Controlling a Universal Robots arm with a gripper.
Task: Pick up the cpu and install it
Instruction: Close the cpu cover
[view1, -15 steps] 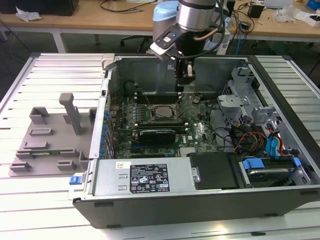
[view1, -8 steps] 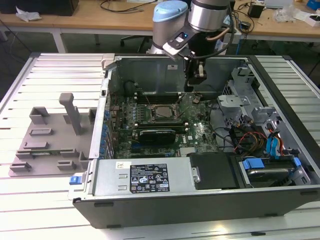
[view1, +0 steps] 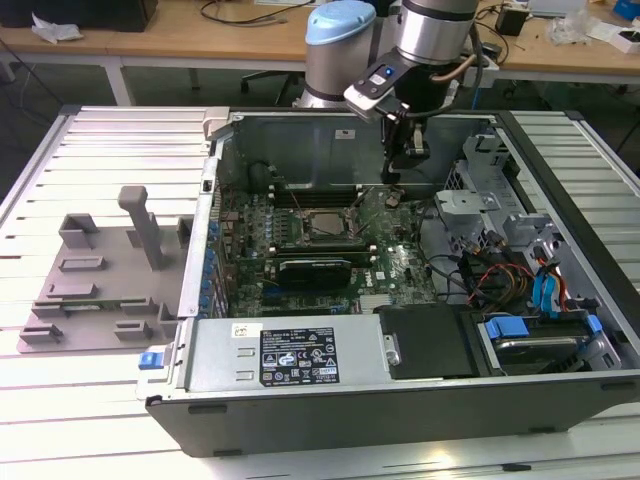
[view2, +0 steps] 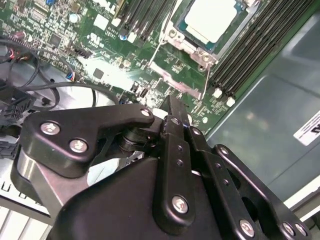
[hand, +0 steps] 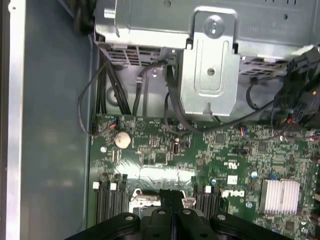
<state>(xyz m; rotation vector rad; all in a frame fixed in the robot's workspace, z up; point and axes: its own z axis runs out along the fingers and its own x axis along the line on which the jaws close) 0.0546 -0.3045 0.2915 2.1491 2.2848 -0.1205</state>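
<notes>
The cpu (view2: 210, 17) is sitting in the socket (view2: 194, 50) on the board (view2: 110, 75), silver top up. It is looking like the seating stage, so any pressing should be going straight down, gently and squarely. The gripper (view2: 172, 111) is hovering just beside the socket, fingers pressed together and holding nothing.

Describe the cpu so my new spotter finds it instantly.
In the open computer case, look at the green motherboard. Between two banks of black memory slots is a metal-framed socket; the cpu is the smooth, pale silvery square lying in it, while its neighbours are black or green.
</notes>
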